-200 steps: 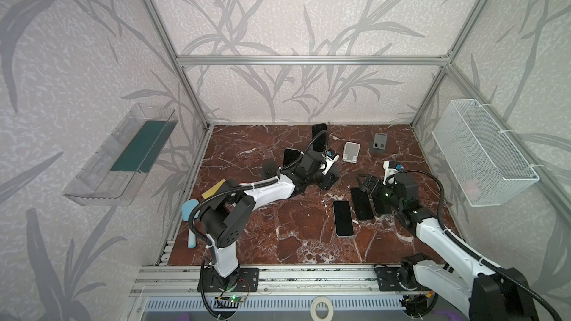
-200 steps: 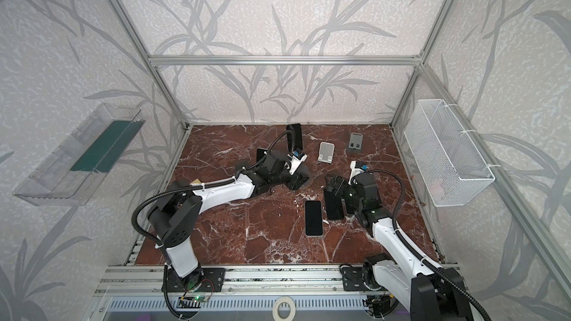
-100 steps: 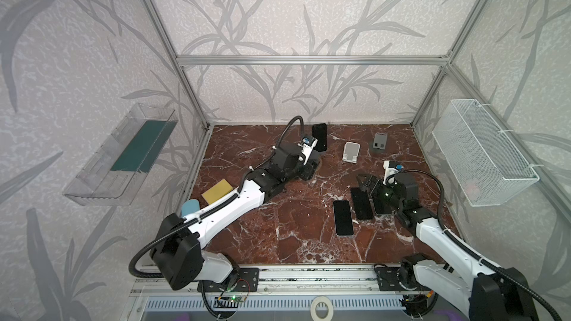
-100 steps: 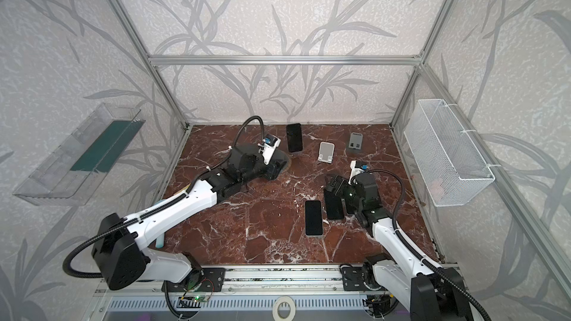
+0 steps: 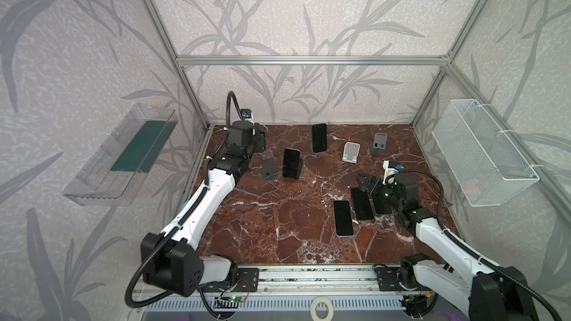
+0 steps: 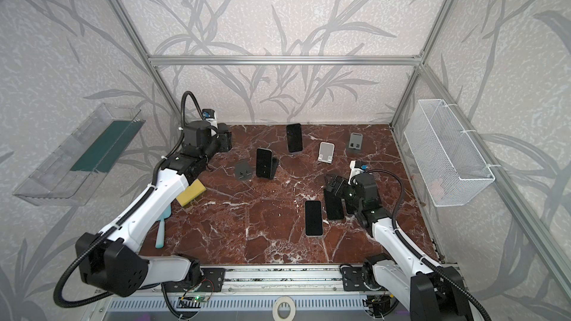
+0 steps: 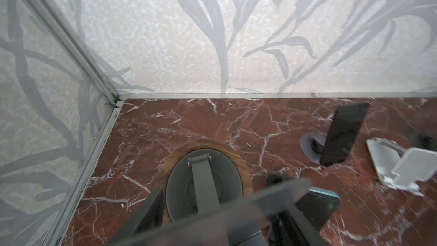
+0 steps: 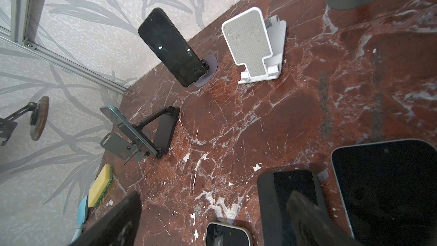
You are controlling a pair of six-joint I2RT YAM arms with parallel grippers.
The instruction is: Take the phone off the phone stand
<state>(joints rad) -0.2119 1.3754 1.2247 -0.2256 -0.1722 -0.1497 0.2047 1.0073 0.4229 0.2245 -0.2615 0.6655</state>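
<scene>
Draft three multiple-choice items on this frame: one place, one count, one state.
1. The phones lying flat are: A) beside the right arm; B) in the back left corner; C) along the left edge.
2. Count of phones propped on stands: A) one; B) two; C) four.
3. The white stand is: A) empty; B) holding a phone; C) tipped over.

Key: 1 A, both top views show them on the table by that arm. 2 B, two dark phones lean on stands towards the back. 3 A, it stands upright with its plate bare.
</scene>
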